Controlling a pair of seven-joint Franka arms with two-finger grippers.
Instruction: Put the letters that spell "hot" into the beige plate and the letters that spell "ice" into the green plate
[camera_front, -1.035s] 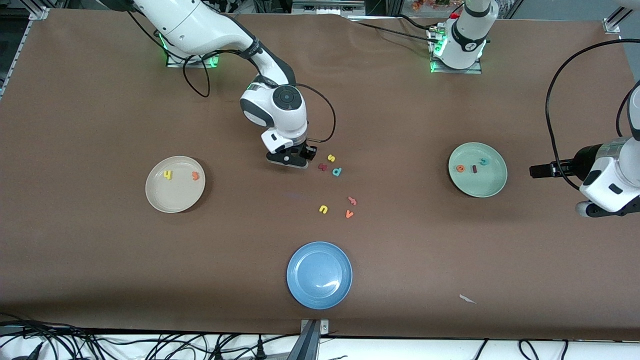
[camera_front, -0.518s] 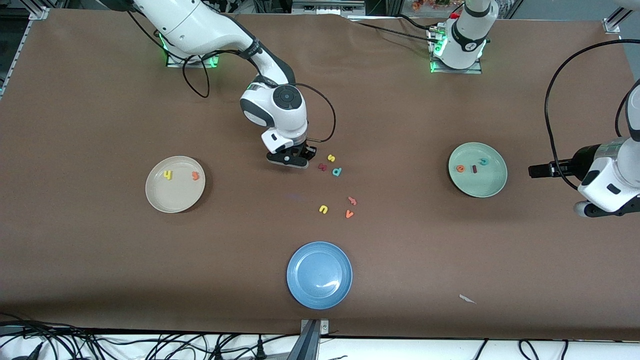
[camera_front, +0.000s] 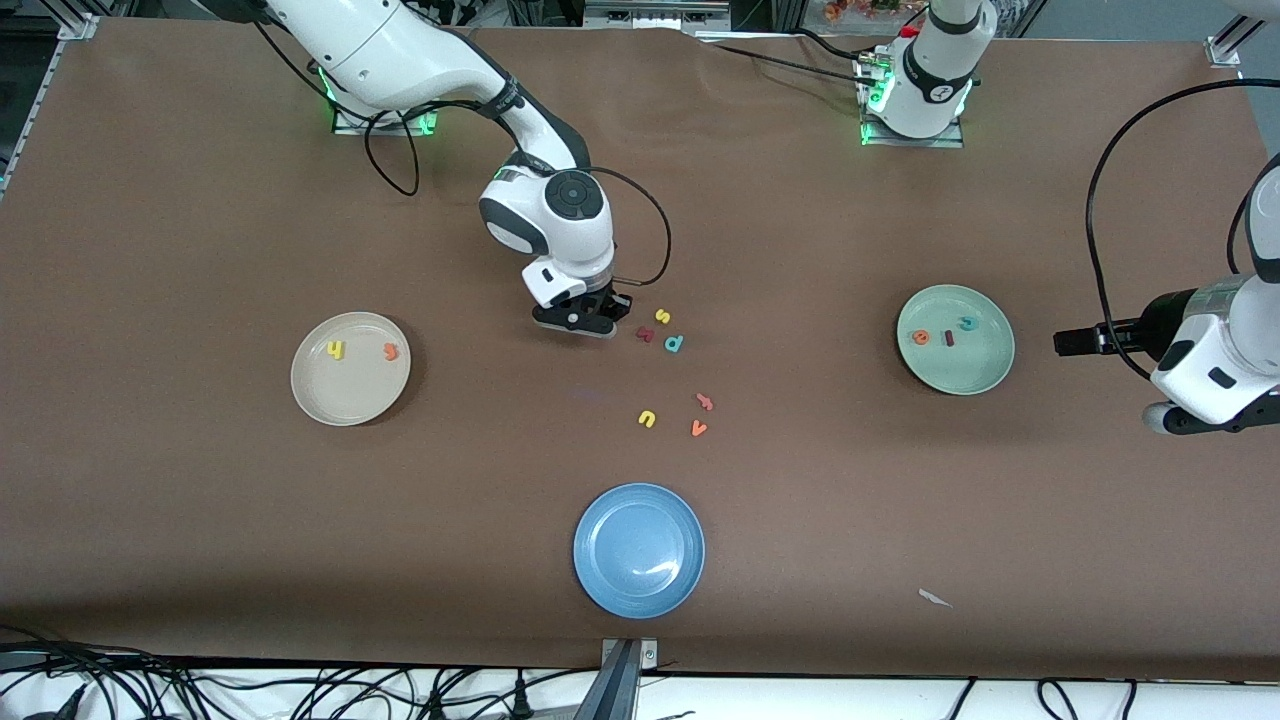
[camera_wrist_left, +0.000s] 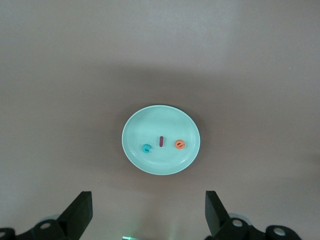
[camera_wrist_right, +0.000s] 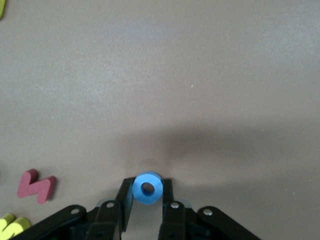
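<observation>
My right gripper (camera_front: 578, 325) is down on the table at mid-table, beside the cluster of loose letters. In the right wrist view it (camera_wrist_right: 147, 192) is shut on the blue o (camera_wrist_right: 147, 188), one finger pressing each side. From the front the hand hides the o. The beige plate (camera_front: 350, 395) holds the yellow h (camera_front: 337, 349) and the orange t (camera_front: 391, 351). In the green plate (camera_front: 960, 372) lie the orange e (camera_front: 920, 337), dark red i (camera_front: 948, 338) and teal c (camera_front: 967, 323). My left gripper (camera_front: 1205, 425) waits open at its end of the table, the green plate (camera_wrist_left: 161, 125) ahead of its fingers (camera_wrist_left: 80, 215).
Loose letters lie next to my right gripper: a dark red branched one (camera_front: 645, 334), a yellow s (camera_front: 662, 316), a teal p shape (camera_front: 675, 343). Nearer the camera are a yellow u (camera_front: 647, 419), a reddish letter (camera_front: 704, 402) and an orange v (camera_front: 699, 428). A blue plate (camera_front: 639, 590) sits nearest.
The right gripper's fingers have closed in on the blue o while the hand stayed in place. The left arm has drifted slightly toward the green plate.
</observation>
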